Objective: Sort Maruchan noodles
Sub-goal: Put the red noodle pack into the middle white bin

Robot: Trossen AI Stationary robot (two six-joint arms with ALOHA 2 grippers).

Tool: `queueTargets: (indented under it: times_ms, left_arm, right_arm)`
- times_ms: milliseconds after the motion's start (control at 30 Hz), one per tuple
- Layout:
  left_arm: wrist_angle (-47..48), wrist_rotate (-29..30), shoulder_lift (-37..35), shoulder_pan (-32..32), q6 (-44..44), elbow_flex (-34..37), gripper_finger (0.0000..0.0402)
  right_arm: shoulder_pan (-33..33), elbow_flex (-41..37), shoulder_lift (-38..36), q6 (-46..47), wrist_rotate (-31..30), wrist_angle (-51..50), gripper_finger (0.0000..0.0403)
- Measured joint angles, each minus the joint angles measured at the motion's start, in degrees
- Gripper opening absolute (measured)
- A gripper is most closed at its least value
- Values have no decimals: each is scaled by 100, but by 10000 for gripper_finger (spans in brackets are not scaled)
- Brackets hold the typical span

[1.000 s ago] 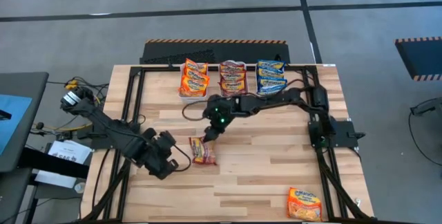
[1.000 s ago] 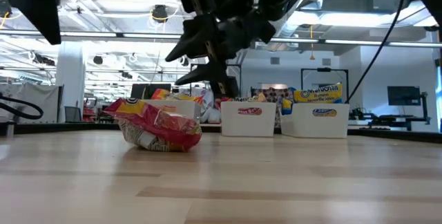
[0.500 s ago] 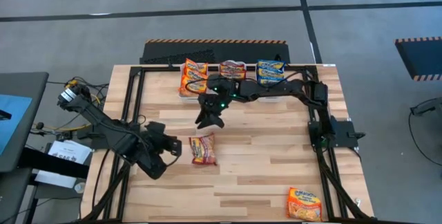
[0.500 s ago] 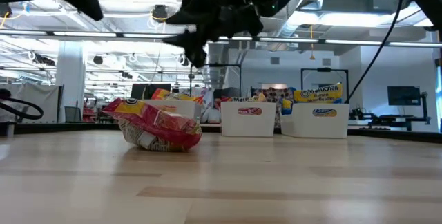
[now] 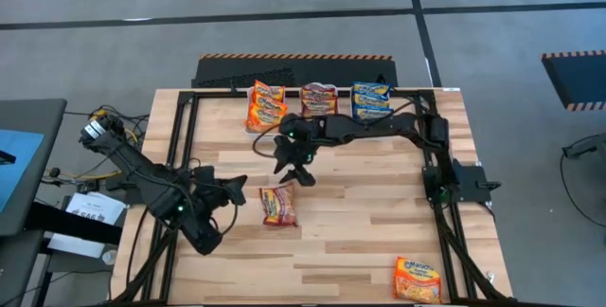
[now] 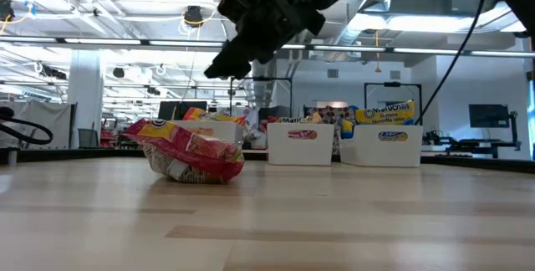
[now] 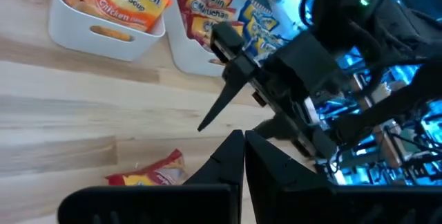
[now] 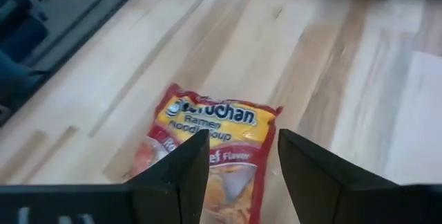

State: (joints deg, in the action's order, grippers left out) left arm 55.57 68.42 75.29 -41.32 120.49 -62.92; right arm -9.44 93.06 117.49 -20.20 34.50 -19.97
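**Red packet on the wood, gripper raised above it**

You see a crumpled red noodle packet (image 6: pixel 185 151) lying on the wooden table (image 6: pixel 334 221), left of centre. Above it and a little to its right, the right gripper (image 6: pixel 230 58) hangs well clear of the surface, its dark fingers pointing down to the left. Behind stand three white bins (image 6: pixel 299 145) in a row, packets showing over their rims, the rightmost one blue (image 6: pixel 384 112).

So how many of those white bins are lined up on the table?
3, in a row along the table's far edge: the white bin with orange packets, the middle bin with red packets, and the bin with blue packets. None seems hidden.
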Motion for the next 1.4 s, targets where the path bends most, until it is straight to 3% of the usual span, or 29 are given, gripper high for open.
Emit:
queueTargets:
  times_ms: [367,767,1400]
  left_arm:
    - [72,-141,-50,0,-227,0,0]
    - [137,-363,-66,17,-788,0,0]
    - [252,-539,-63,17,-984,0,0]
  right_arm:
    - [200,13,158,461,-639,431,249]
    - [341,-2,658,1405,-705,436,250]
    - [527,-1,1038,1724,-958,92,250]
